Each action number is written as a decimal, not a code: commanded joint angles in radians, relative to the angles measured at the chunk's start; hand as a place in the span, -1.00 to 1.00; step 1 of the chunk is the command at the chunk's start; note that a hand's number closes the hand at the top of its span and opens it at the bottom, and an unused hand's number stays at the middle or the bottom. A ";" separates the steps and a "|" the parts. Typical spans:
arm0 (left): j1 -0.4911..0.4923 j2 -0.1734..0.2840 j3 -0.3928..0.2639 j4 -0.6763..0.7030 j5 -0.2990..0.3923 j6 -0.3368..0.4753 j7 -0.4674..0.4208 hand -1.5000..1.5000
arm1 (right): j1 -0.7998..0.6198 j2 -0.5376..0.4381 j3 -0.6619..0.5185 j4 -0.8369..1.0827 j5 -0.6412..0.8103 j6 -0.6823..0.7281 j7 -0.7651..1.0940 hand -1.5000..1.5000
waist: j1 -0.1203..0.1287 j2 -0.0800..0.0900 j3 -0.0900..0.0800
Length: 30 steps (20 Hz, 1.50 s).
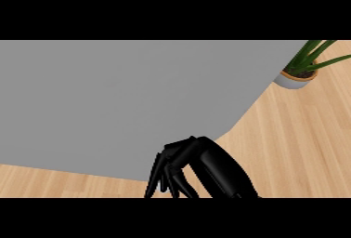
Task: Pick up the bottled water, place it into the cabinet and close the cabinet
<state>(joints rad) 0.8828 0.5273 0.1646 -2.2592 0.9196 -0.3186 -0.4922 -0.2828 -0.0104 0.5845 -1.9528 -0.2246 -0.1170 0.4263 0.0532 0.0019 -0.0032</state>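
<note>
Flat grey panel (116, 102) fills the upper left, bare across its whole visible face. Light wooden floor (302, 139) runs open along the right and bottom left. Sole obstacles: a green-leaved plant in a white round pot (297, 78) at the top right corner (just beside the panel's edge), and one black hand (205, 167) at bottom centre, fingers hanging downward.

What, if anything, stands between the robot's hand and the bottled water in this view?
This view cannot settle it: neither bottled water nor cabinet shows. Only the hand at the lower edge, a grey surface and a potted plant at the upper right are visible.
</note>
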 commanded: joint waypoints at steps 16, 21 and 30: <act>0.092 -0.093 0.211 0.017 0.129 -0.205 0.069 -1.00 | -0.470 -0.064 -0.468 0.579 -0.271 0.277 -0.092 1.00 | -0.026 0.000 0.003; 0.115 -0.065 0.258 -0.012 0.204 -0.209 0.112 -1.00 | -0.527 -0.041 -0.482 0.698 -0.255 0.303 -0.143 1.00 | -0.012 0.004 0.004; 0.071 -0.085 0.248 0.007 0.174 -0.231 0.140 -1.00 | -0.632 0.009 -0.463 0.774 -0.310 0.315 -0.130 1.00 | 0.004 0.010 0.002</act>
<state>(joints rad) 0.9735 0.4386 0.4094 -2.2600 1.0973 -0.5389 -0.3651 -0.7307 -0.0333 0.1859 -1.3736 -0.5398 0.2681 0.3222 0.0210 -0.0324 0.0217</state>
